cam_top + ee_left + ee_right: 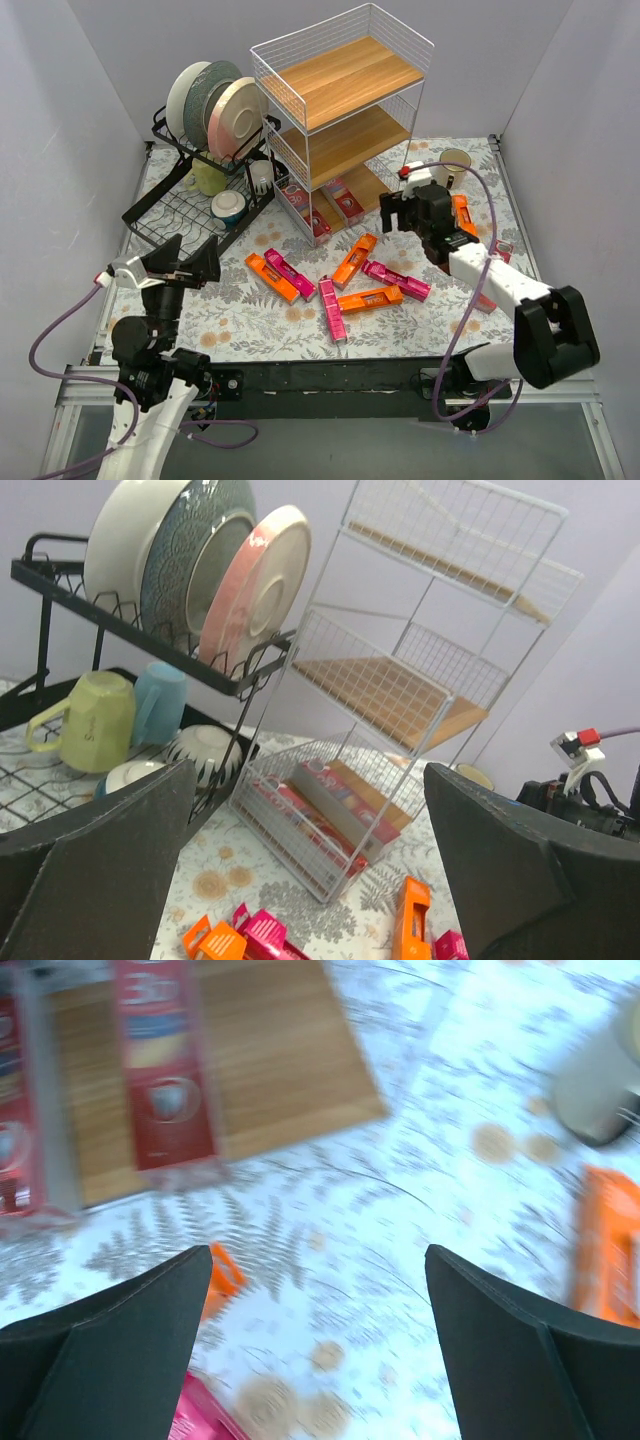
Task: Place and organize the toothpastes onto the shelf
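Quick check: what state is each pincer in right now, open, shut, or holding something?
left pincer: open wide, holding nothing.
right pincer: open wide, holding nothing.

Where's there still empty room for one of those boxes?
On the shelf, the top board and middle board lie bare; the bottom tier is partly filled with red cartons. On the table, the strip between the dish rack and the loose toothpastes is free; the centre is crowded.
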Available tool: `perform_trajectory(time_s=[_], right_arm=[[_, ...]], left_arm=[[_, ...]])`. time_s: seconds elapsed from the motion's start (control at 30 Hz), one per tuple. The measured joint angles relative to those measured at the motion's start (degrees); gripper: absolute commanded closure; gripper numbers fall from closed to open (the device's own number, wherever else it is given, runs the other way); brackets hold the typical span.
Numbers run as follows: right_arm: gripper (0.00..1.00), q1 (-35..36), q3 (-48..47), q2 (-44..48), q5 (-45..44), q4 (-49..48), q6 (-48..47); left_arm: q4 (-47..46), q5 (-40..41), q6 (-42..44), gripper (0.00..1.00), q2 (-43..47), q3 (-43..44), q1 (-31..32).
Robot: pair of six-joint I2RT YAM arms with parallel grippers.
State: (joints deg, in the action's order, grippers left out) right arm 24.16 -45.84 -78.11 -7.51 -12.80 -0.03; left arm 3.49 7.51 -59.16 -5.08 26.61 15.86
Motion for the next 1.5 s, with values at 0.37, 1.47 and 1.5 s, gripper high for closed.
perform_trajectory(time_s=[0.37,1.47,1.5], right_arm=[[0.01,-20.46,0.26,11.93,-15.04,24.76,12.74],[0.27,-40.19,14.38,17.22,-0.13,29.09,19.76],[0.27,-40.13,14.69,17.77,0.57,29.05,19.69]], left_arm=[[0.11,1.86,0.02,0.02,5.14,0.0,2.84],[0.79,2.69,0.26,0.02,5.14,0.0,4.59],[0.79,2.67,0.26,0.02,5.14,0.0,4.59]])
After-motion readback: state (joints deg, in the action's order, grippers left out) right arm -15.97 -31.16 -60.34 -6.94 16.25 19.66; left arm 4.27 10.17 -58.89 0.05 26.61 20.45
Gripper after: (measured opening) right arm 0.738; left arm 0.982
